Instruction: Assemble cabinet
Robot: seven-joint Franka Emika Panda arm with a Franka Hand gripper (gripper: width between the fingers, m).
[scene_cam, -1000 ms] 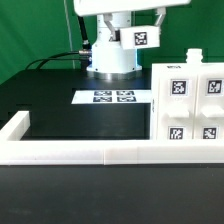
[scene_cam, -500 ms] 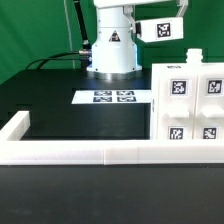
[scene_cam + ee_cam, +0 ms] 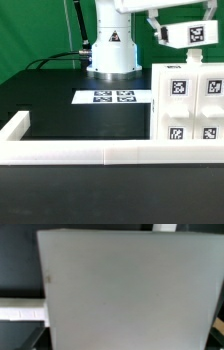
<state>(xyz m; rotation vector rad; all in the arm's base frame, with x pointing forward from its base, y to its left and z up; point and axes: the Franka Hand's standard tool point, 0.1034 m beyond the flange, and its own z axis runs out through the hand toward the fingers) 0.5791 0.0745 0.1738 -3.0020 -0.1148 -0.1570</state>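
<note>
My gripper is high up at the exterior view's upper right, shut on a white cabinet panel with a black-and-white tag that sticks out toward the exterior view's right. The panel hangs in the air above the rest of the cabinet, a white boxy unit with several tags standing at the exterior view's right. In the wrist view the held panel's plain face fills nearly the whole picture and my fingers show at the bottom corners.
The marker board lies flat on the black table in front of the arm's base. A low white border wall runs along the front and up the exterior view's left; a piece of it shows in the wrist view.
My gripper has swung toward the exterior view's right with the tagged panel, from in front of the arm's base to above the boxy unit. Nothing else has moved.
</note>
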